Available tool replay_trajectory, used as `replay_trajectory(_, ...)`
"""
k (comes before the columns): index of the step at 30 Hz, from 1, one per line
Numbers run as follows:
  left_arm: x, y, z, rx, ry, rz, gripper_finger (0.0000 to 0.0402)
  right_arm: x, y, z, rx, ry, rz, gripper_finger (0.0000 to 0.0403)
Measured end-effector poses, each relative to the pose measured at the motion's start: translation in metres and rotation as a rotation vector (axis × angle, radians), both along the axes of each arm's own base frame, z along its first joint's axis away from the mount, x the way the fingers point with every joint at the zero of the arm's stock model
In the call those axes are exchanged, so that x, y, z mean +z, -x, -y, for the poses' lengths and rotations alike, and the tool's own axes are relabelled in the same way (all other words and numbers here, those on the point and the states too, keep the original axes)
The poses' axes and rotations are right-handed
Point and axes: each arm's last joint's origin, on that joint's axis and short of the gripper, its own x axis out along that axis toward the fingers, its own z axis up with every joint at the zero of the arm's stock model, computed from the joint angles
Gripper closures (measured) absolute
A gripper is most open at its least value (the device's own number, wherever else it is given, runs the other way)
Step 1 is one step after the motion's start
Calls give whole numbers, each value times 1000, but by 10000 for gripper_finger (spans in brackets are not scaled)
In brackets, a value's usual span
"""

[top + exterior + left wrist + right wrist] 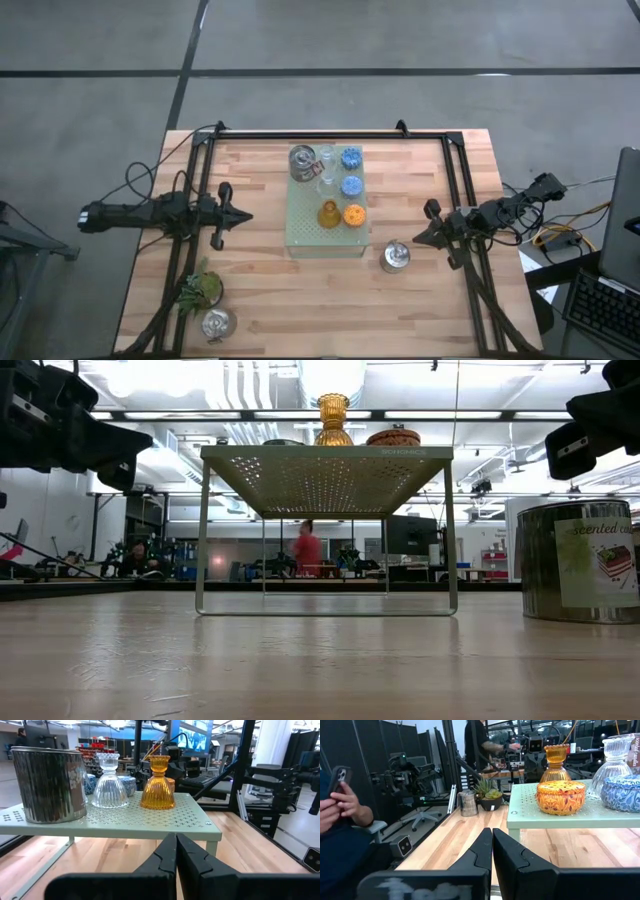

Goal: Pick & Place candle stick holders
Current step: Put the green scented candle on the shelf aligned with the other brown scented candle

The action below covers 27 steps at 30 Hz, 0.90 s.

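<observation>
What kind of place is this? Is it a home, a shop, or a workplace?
Most likely a robotics lab or workshop. Two robot arms are mounted at a wooden table, shelves and monitors fill the room behind it, and a person holding a phone sits beside the table.

1. Pale butcher-block wooden table (260, 200): smooth, satin.
2. Pale green perforated metal board (150, 817): matt.
3. Amber ribbed glass holder (158, 784) and clear ribbed glass holder (109, 782): glossy.
4. Silver metal tin (49, 784): shiny, streaked reflections.
5. Orange lidded holder (560, 796): glazed, patterned.
</observation>
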Motion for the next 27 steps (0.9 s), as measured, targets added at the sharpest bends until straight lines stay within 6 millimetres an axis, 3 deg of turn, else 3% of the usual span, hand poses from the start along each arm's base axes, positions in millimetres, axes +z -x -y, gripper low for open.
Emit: replay_trajectory(27, 0, 0, 0, 1, 0, 0, 394, 1, 1, 0, 4, -11, -20, 394)
